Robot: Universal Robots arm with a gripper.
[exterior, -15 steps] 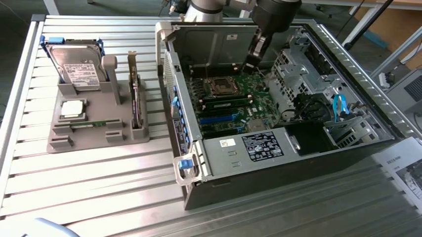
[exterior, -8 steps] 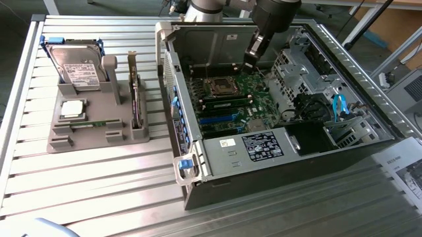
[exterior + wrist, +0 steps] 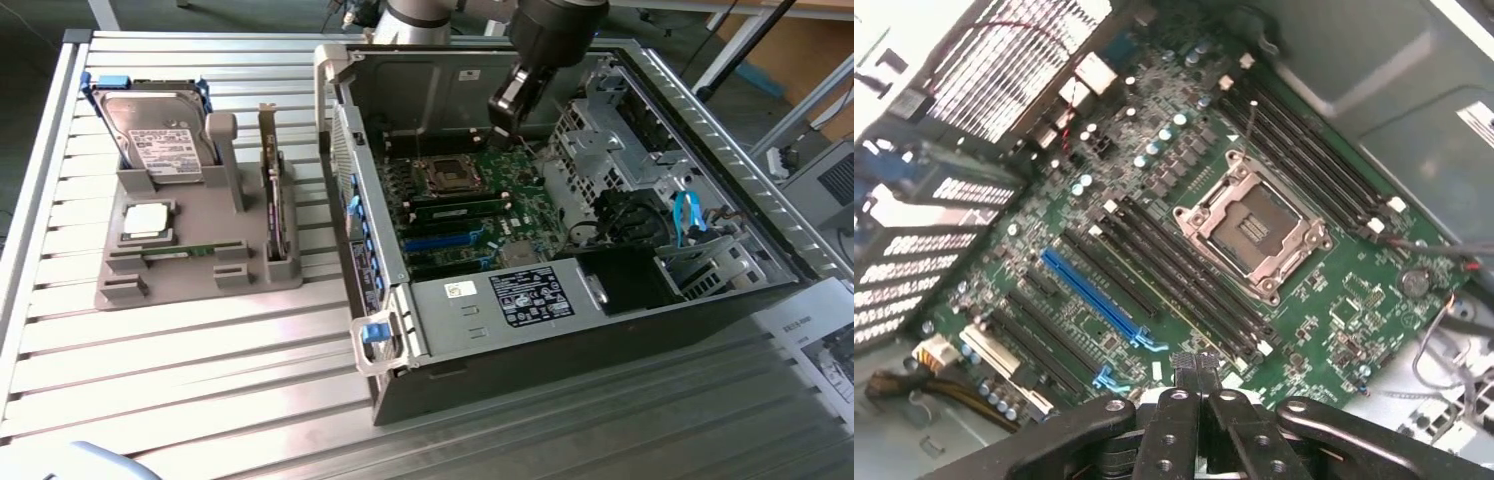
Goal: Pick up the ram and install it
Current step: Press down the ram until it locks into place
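While the arm reached down into the open computer case [image 3: 441,75], the hand [image 3: 503,126] hung over the far part of the motherboard [image 3: 467,240], just beyond the empty processor socket [image 3: 447,177]. Its fingers were clenched together with nothing between them; the wrist view showed the two tips [image 3: 1197,362] pressed against each other above the board [image 3: 1154,180], apart from it. Beneath them in that view lay the square metal-framed socket [image 3: 1252,225], the rows of long dark memory slots [image 3: 1184,290] flanking it, and a blue slot [image 3: 1089,290] among the black ones.

The ram [image 3: 180,251] was well apart from the hand, on the exterior view's left. It stood on its long edge as a thin green strip in a slot at the near side of the grey holder [image 3: 174,285], outside the case. In the same holder a hard drive [image 3: 154,135] stood upright at the far end, a square silver processor chip [image 3: 147,220] sat between the drive and the ram, and a dark expansion card [image 3: 274,210] stood on edge along the side nearest the case. Holder and case both rested on the slatted metal worktop [image 3: 200,380].
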